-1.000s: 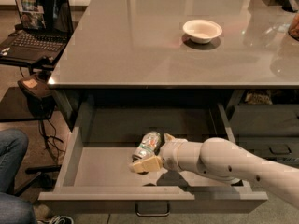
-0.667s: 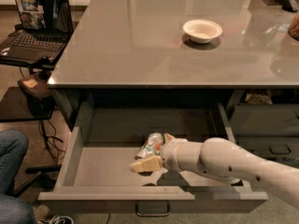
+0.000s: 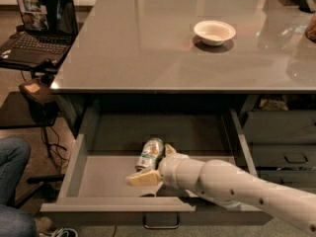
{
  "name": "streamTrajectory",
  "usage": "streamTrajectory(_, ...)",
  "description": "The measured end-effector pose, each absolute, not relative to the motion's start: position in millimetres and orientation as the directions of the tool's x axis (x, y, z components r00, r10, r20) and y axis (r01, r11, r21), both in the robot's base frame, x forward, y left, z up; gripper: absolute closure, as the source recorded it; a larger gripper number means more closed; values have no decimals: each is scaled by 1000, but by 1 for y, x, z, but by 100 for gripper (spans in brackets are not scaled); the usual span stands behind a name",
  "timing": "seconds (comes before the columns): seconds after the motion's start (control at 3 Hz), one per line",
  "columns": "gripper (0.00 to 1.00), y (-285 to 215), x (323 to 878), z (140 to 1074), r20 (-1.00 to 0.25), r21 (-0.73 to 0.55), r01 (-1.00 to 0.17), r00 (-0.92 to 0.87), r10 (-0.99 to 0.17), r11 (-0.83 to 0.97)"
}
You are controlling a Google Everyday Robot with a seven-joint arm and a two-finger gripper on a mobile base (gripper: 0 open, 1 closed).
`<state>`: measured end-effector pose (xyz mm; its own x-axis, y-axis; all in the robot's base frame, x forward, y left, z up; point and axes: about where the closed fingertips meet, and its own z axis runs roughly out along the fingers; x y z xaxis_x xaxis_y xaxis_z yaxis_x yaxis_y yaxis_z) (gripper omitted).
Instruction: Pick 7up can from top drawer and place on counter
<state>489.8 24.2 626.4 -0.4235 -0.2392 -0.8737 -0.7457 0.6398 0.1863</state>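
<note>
Extends from the right into the open top drawer with the gripper, right up against the 7up can lying tilted on the drawer floor near the middle. Open, not clamped on it. Up on the counter, a white bowl.

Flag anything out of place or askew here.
The 7up can lies tipped on its side on the floor of the open top drawer, rather than standing. The gripper is in the drawer right at it. The white bowl sits upright on the counter; nothing is spilled.
</note>
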Motion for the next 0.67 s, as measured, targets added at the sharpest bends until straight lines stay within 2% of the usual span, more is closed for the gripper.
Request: streamTrajectory(0.67,0,21,506,633,-892,161,-712,-402,-208,684)
